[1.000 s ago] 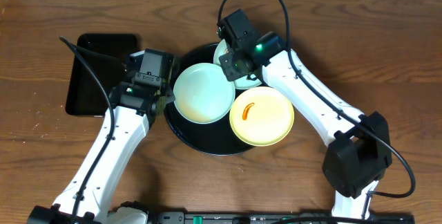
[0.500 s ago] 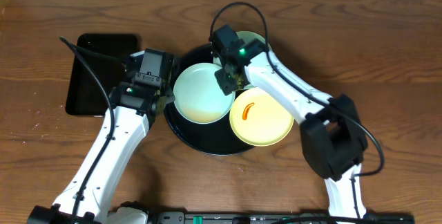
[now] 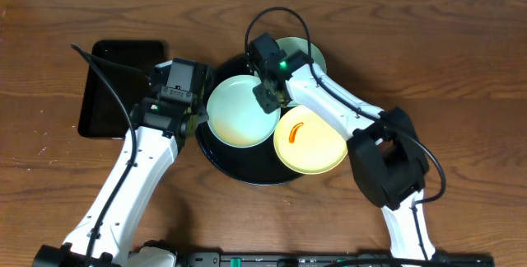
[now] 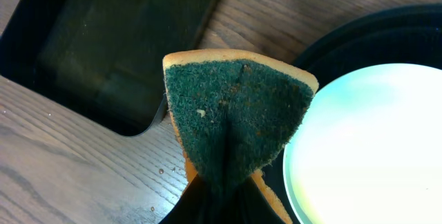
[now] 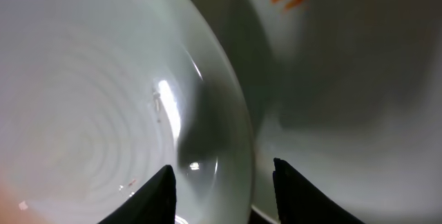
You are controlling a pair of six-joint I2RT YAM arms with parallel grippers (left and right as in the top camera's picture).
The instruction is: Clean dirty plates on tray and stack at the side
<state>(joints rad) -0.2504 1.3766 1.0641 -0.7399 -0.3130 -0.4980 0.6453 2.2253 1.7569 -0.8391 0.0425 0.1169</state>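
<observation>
The round black tray (image 3: 247, 166) holds three plates. A pale mint plate (image 3: 239, 112) lies at its left, a pale yellow plate (image 3: 317, 147) with an orange smear at its right, and a second mint plate (image 3: 303, 53) at the back, partly hidden by my right arm. My right gripper (image 3: 268, 96) is open, its fingers (image 5: 224, 182) astride the right rim of the left mint plate (image 5: 97, 113), next to the yellow plate (image 5: 345, 79). My left gripper (image 3: 198, 121) is shut on a green-and-orange sponge (image 4: 235, 113) at the tray's left rim (image 4: 359, 34), beside the mint plate (image 4: 373, 148).
A smaller rectangular black tray (image 3: 115, 81) lies on the wooden table to the left and also shows in the left wrist view (image 4: 117, 44). Bare wood surrounds the round tray at right and front.
My right arm has swung left and forward from the back mint plate to the right rim of the left mint plate. The left arm and the plates have not moved.
</observation>
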